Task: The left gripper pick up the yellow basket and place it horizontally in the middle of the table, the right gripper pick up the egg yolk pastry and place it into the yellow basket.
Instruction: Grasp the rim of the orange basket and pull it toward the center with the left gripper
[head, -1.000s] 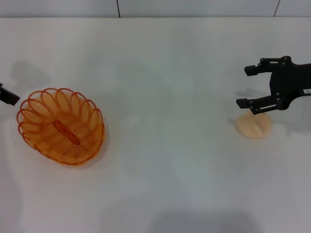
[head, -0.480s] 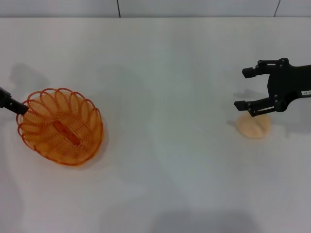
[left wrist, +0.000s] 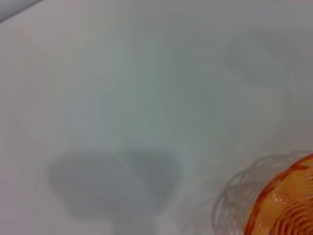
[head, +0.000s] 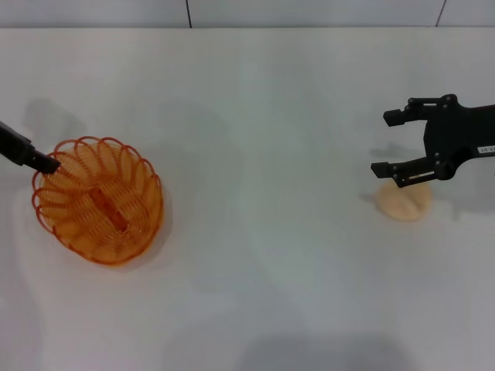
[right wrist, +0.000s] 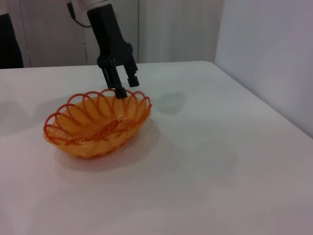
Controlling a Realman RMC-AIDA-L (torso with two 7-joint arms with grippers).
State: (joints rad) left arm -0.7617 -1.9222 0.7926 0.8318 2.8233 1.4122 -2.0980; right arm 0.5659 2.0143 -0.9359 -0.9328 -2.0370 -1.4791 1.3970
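Note:
The yellow basket point(head: 98, 199) is an orange wire oval lying at an angle on the left of the white table point(head: 263, 116). My left gripper point(head: 48, 162) comes in from the left edge and is at the basket's far-left rim. In the right wrist view the left gripper point(right wrist: 126, 88) is open, with one finger point(right wrist: 119, 92) down on the rim of the basket point(right wrist: 98, 122). A corner of the basket shows in the left wrist view point(left wrist: 286, 205). The egg yolk pastry point(head: 404, 202) lies on the right. My right gripper point(head: 385, 142) is open and empty just above and behind it.
The table's far edge meets a grey wall point(head: 247, 11) at the back. In the right wrist view the table's edge point(right wrist: 264, 103) drops off beyond the basket. Nothing else stands on the table.
My left gripper has moved in from the left edge to the basket's rim. The basket has shifted and turned slightly. My right gripper has drifted slightly left above the pastry.

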